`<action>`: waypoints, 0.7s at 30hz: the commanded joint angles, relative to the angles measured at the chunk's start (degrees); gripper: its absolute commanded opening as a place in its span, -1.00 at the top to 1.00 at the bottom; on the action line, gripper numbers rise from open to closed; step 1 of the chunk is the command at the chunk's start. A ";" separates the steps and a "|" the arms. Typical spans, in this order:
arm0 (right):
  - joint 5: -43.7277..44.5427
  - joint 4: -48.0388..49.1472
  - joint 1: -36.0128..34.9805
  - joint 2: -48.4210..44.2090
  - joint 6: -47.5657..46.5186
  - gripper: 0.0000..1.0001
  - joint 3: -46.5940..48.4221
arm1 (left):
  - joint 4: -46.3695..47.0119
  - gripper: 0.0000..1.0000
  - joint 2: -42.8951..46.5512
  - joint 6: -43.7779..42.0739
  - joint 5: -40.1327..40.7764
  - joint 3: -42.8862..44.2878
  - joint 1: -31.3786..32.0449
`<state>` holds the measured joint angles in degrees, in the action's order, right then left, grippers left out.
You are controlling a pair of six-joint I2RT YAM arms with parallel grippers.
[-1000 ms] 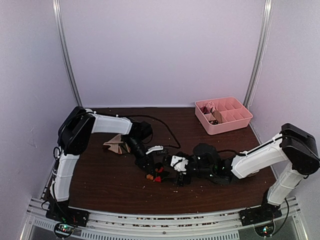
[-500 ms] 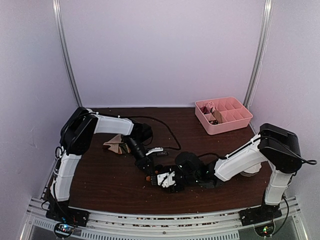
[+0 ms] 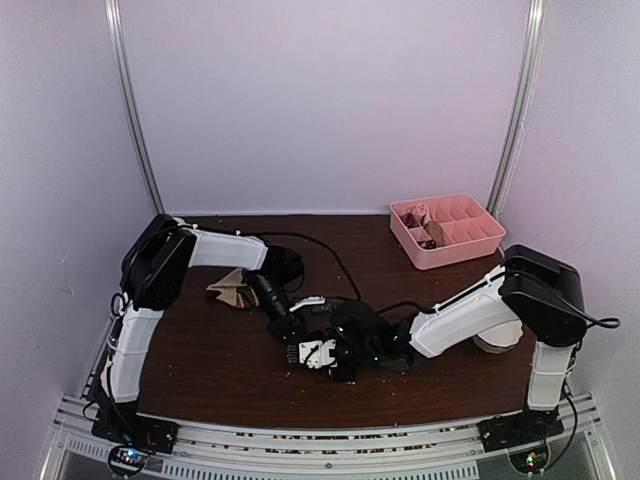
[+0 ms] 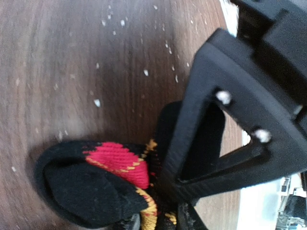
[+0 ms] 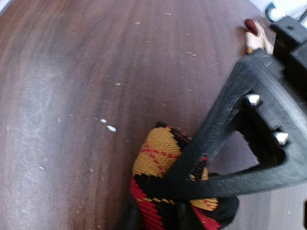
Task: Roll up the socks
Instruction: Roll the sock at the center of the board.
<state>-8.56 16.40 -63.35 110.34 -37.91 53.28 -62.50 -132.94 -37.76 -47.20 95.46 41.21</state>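
From above, the left end effector (image 3: 290,335) and right end effector (image 3: 322,355) meet low on the worktop (image 3: 200,370). The tan sock (image 3: 228,288) lies behind. The pink tray (image 3: 455,255) holds small things in two boxes.

Left wrist: the black sock (image 4: 91,184) is half rolled; we cannot tell if this one grips.

Right wrist: this one pinches the sock. Next, we think, roll it tight.

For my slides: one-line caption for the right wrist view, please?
Right jaws against the bunched black argyle sock on a speckled brown table.
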 commanded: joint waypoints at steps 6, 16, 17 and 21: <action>-11.94 -16.97 1.37 7.55 19.36 0.82 2.83 | 2.99 0.14 4.82 -1.32 6.00 -5.60 -1.64; -25.37 -17.69 5.18 10.94 41.29 1.00 6.91 | 16.44 -0.96 28.41 0.21 17.04 -20.13 -5.28; -26.69 -16.64 5.70 10.93 43.95 1.00 7.08 | 17.20 -0.96 30.31 0.33 17.79 -21.28 -5.34; -32.00 -6.89 8.29 9.19 57.42 1.00 5.44 | 20.64 -0.92 37.64 -0.94 18.39 -26.68 -5.00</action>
<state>-33.91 11.99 -56.71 116.88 2.85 62.24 -47.55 -100.51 -37.67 -31.97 73.23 35.64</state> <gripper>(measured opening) 0.149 0.977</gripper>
